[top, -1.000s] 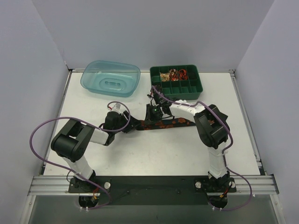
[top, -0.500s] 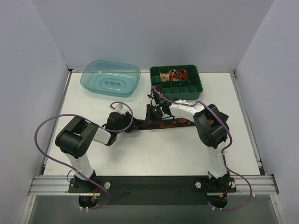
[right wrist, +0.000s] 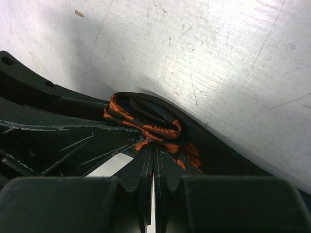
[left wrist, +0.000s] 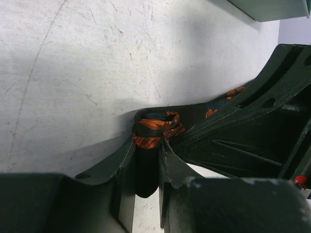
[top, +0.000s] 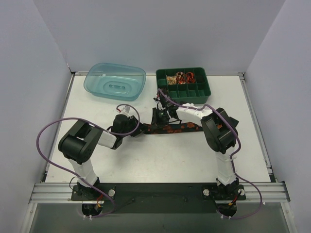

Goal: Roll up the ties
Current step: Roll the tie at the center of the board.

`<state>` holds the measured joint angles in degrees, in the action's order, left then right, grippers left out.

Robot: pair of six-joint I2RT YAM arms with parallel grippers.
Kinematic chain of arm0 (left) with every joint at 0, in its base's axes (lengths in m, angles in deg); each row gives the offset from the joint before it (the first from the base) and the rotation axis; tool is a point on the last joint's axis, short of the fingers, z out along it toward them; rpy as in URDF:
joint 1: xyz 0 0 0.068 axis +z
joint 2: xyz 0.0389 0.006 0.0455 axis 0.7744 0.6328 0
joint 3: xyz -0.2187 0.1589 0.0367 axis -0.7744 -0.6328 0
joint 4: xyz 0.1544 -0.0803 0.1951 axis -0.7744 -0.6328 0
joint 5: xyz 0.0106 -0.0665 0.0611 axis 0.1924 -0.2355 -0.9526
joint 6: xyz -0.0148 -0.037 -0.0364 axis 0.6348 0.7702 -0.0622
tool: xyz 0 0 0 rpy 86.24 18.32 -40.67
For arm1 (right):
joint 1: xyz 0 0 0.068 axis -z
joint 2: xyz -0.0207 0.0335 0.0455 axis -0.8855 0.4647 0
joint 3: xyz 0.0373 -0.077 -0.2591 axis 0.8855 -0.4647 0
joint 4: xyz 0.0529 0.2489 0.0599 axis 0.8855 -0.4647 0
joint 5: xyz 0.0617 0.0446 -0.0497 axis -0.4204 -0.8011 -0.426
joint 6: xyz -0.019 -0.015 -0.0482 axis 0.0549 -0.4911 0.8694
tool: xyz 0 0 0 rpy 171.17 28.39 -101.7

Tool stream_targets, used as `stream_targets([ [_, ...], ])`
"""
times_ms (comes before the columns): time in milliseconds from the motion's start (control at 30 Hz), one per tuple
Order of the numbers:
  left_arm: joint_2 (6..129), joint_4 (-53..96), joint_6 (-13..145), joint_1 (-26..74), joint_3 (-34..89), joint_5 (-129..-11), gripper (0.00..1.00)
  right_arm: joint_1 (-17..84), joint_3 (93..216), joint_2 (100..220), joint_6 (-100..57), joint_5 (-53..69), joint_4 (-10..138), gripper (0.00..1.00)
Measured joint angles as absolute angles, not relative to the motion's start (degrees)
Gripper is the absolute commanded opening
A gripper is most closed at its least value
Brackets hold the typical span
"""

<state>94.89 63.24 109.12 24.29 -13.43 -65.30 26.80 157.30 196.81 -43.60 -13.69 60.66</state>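
One black tie with orange-red blotches point(top: 177, 128) lies stretched across the middle of the table; its left end is wound into a small roll point(left wrist: 156, 127). My left gripper point(top: 138, 130) comes in low from the left. In the left wrist view it point(left wrist: 148, 144) is closed onto that roll, a finger point(left wrist: 124, 162) pressing each side. My right gripper point(top: 158, 120) reaches down just right of it. In the right wrist view it point(right wrist: 154, 148) is shut, pinching bunched tie fabric point(right wrist: 146, 121) at its tips. The two grippers nearly touch.
A teal plastic tub point(top: 115, 81) stands at the back left. A green compartment tray point(top: 201, 92) at the back centre holds small rolls point(top: 180, 76) in its rear cells. Purple cables point(top: 48, 133) loop off both arms. Walls enclose the table.
My left gripper has moved only slightly, staying at the tie's rolled end. The right arm has stayed put.
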Motion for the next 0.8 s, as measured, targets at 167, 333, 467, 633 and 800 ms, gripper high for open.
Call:
stream_targets([
  [167, 94.60, 57.86, 107.92, 24.33, -10.32, -63.72, 0.00, 27.48, 156.84, 195.81, -43.34, -13.49, 60.64, 0.00],
  [333, 93.77, 52.59, 106.12, 24.51, -8.53, -61.08, 0.00, 28.51, 155.62, 193.44, -43.01, -13.27, 60.64, 0.00],
  [467, 92.83, 47.87, 104.11, 25.45, -7.35, -59.48, 0.00, 29.78, 155.20, 192.61, -42.81, -13.14, 60.66, 0.00],
  [633, 91.94, 39.70, 99.92, 26.50, -4.01, -59.04, 0.00, 30.43, 154.72, 192.61, -42.57, -12.55, 60.18, 0.00],
  [800, 91.50, 29.20, 94.76, 26.54, 1.48, -61.23, 0.00, 29.54, 154.79, 192.99, -42.33, -12.37, 59.96, 0.00],
])
